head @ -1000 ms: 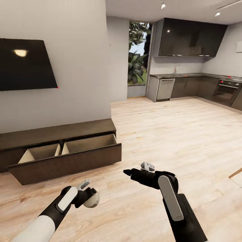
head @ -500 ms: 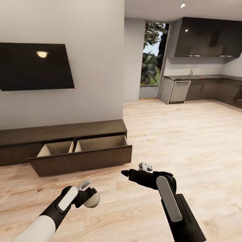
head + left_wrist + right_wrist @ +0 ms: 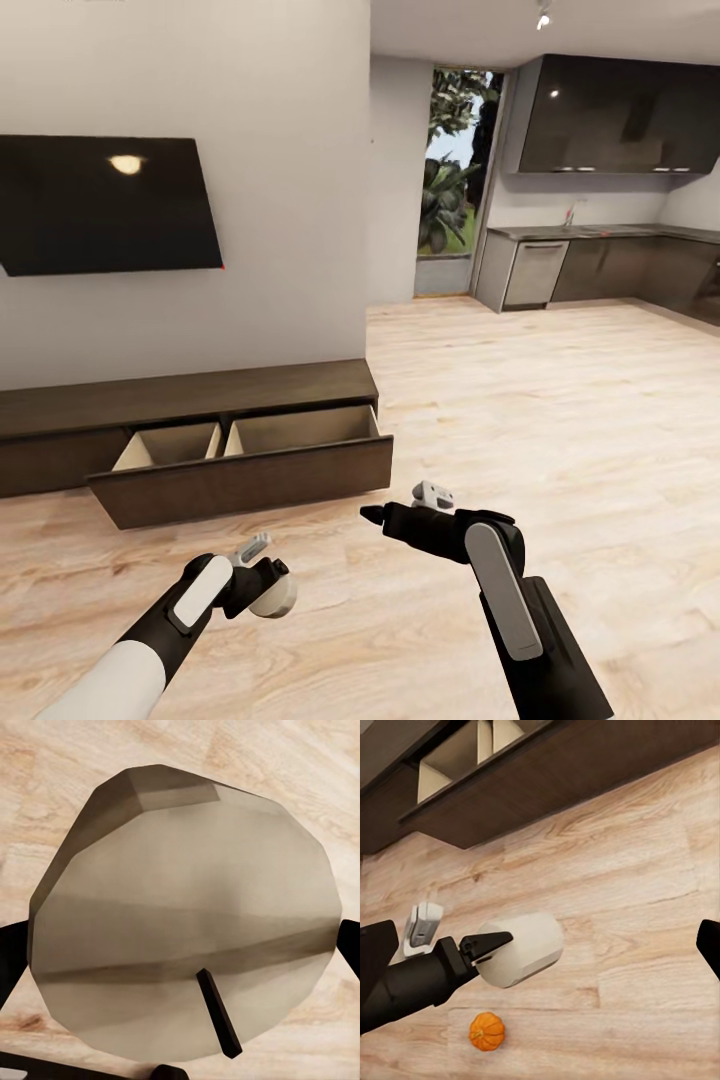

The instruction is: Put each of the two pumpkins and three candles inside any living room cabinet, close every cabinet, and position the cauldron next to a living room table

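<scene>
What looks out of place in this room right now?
A pumpkin lies on the wood floor instead of in storage, and the cabinet drawer hangs open. The left hand holds a white candle.

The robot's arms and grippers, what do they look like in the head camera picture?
The left arm has a white forearm that turns black near the wrist, with a light grey oblong panel on it. Its left gripper is black with a pale grey block on the wrist. The right arm is all black, boxy, with a similar grey panel, and the right gripper ends in slim black fingers beside a small grey block.
</scene>
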